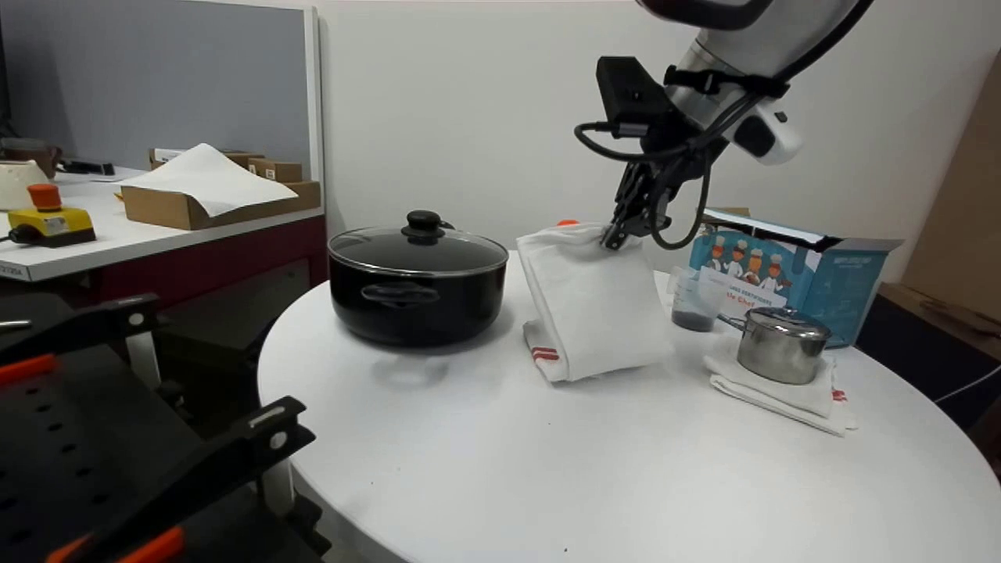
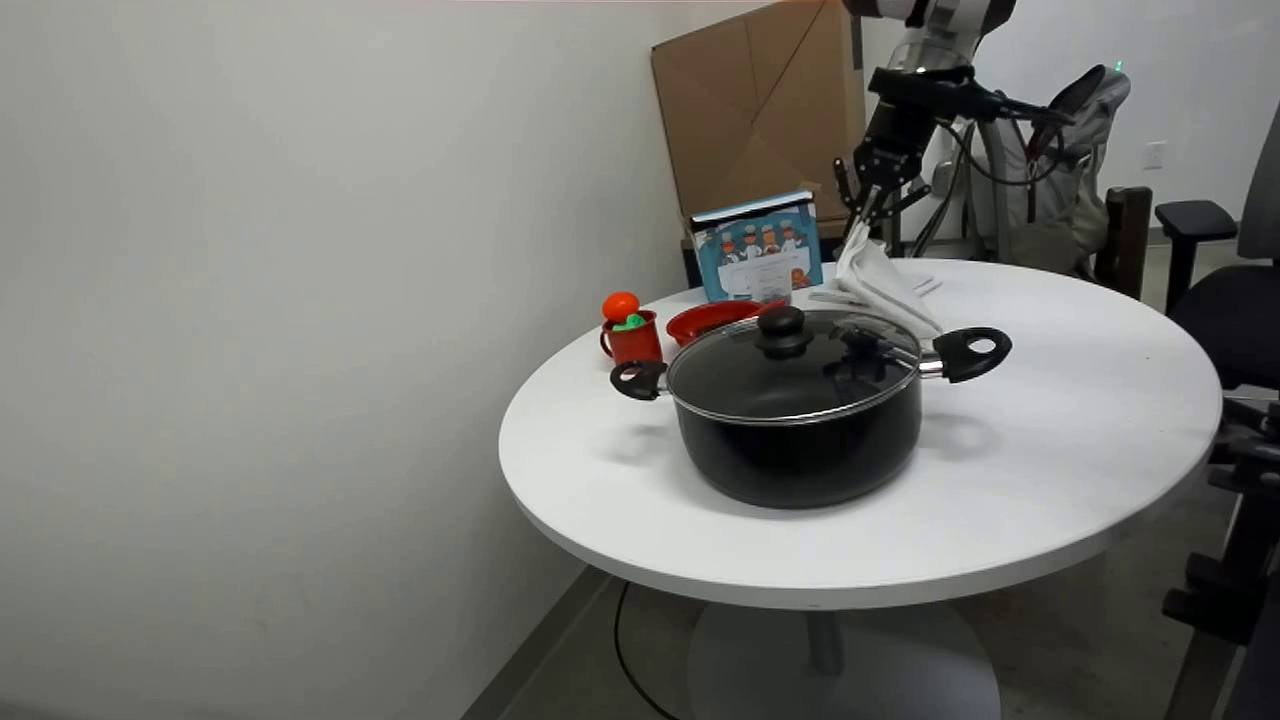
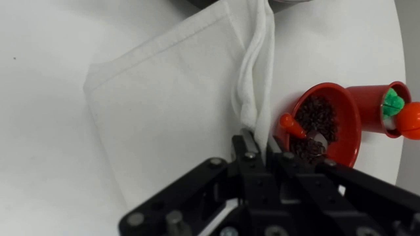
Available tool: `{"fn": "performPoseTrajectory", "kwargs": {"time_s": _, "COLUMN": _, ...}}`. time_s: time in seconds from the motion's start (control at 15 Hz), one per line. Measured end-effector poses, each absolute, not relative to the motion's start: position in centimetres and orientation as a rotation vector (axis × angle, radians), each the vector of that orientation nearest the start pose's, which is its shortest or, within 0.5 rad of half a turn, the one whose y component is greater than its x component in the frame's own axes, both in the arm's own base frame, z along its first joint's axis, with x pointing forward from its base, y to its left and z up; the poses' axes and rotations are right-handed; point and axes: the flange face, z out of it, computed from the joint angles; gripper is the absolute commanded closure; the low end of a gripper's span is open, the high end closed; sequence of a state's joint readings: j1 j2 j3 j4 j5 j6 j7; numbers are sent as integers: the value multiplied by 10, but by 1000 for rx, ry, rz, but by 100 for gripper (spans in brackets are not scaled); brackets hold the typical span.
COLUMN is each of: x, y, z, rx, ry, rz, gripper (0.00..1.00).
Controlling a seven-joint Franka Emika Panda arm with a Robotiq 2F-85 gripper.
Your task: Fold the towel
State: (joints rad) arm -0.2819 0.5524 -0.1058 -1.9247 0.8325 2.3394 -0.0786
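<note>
The white towel (image 1: pixel 606 313) hangs from my gripper (image 1: pixel 615 238) with its upper edge raised and its lower part resting on the table. A lower layer with thin red stripes lies on the table at its near left corner. In the wrist view the gripper (image 3: pixel 257 141) is closed on a bunched edge of the towel (image 3: pixel 164 118). The towel also shows in an exterior view (image 2: pixel 872 275), partly behind the black pot, below the gripper (image 2: pixel 862 222).
The lidded black pot (image 1: pixel 418 297) stands beside the towel. A red bowl (image 3: pixel 343 131) of dark bits with a spoon and a red cup (image 3: pixel 367 105) are behind the towel. A small metal pot (image 1: pixel 782 348) on a white napkin (image 1: pixel 774 403), a measuring cup (image 1: pixel 696 301) and blue box (image 1: pixel 841 289) stand nearby.
</note>
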Motion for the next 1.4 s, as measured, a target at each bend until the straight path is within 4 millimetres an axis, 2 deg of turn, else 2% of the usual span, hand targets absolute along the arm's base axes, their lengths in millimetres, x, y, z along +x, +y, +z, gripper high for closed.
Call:
{"fn": "performPoseTrajectory", "kwargs": {"time_s": 0.4, "x": 609, "y": -231, "z": 132, "rx": -2336, "ry": 1311, "rz": 68, "gripper": 92}}
{"fn": "performPoseTrajectory", "kwargs": {"time_s": 0.47, "x": 614, "y": -233, "z": 125, "rx": -2332, "ry": 1329, "rz": 71, "gripper": 67}}
{"fn": "performPoseTrajectory", "kwargs": {"time_s": 0.6, "x": 624, "y": -236, "z": 115, "rx": -2329, "ry": 1361, "rz": 76, "gripper": 59}}
{"fn": "performPoseTrajectory", "kwargs": {"time_s": 0.8, "x": 639, "y": -237, "z": 107, "rx": -2355, "ry": 1363, "rz": 74, "gripper": 38}}
{"fn": "performPoseTrajectory", "kwargs": {"time_s": 1.13, "x": 667, "y": -222, "z": 112, "rx": -2430, "ry": 1253, "rz": 41, "gripper": 2}}
{"fn": "performPoseTrajectory", "kwargs": {"time_s": 1.4, "x": 684, "y": -201, "z": 124, "rx": -2477, "ry": 1117, "rz": 23, "gripper": 0}}
